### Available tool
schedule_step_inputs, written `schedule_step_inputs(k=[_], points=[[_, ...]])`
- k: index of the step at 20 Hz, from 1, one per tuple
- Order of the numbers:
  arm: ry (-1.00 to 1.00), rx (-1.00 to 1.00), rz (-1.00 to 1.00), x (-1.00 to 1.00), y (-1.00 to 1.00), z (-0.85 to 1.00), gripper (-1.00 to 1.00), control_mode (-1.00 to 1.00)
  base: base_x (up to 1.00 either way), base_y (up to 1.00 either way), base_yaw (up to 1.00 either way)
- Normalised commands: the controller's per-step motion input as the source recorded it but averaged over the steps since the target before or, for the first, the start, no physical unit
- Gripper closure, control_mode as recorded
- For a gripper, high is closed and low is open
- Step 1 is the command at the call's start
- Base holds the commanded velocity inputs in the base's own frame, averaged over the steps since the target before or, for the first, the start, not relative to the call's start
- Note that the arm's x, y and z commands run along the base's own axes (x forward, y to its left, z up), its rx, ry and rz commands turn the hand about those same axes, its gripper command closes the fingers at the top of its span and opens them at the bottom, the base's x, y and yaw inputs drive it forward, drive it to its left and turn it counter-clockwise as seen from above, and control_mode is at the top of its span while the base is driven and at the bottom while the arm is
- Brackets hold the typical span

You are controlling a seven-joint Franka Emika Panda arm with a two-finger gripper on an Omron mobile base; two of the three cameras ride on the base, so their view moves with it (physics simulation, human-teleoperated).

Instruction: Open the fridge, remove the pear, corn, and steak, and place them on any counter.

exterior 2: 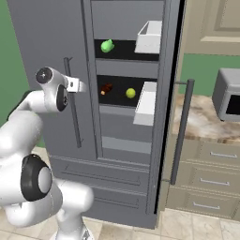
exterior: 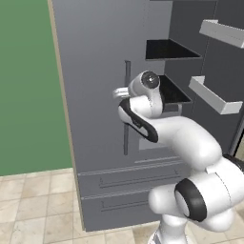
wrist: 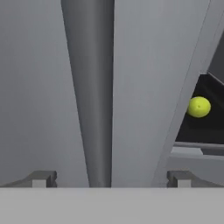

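The dark grey fridge (exterior 2: pixel 47 42) has its left door shut and its right door swung wide. On the upper inside shelf lies the bright green corn (exterior 2: pixel 107 45). One shelf lower sit a reddish-brown steak (exterior 2: pixel 106 89) and the round yellow-green pear (exterior 2: pixel 131 93), the pear (wrist: pixel 199 106) also visible past the door edge. My gripper (wrist: pixel 111 177) is open and faces the left door's vertical bar handle (wrist: pixel 89 87), which runs up between the two spread fingertips (wrist: pixel 41 178). The hand (exterior 2: pixel 75 85) hovers close to that handle (exterior 2: pixel 72 108), holding nothing.
The open right door (exterior 2: pixel 183 131) stands out toward the counter (exterior 2: pixel 201 122), its white shelves (exterior 2: pixel 146 103) jutting inward. A grey microwave (exterior 2: pixel 229 96) sits on the counter. Two fridge drawers (exterior: pixel 128 178) lie below. A green wall (exterior: pixel 28 86) is to the left.
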Motion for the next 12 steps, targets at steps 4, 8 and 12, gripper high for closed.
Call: schedule_step_inputs(k=[4,8,12], points=[[0.0,0.05,0.0,0.49,0.2,-0.01,-1.0,-1.0,0.0,0.0,0.0],[0.0,0.01,0.0,0.69,0.14,-0.1,-1.0,-1.0,0.0,0.0,0.0],[0.0,0.0,0.0,0.73,0.01,-0.24,1.0,-1.0,0.0,0.0,0.0]])
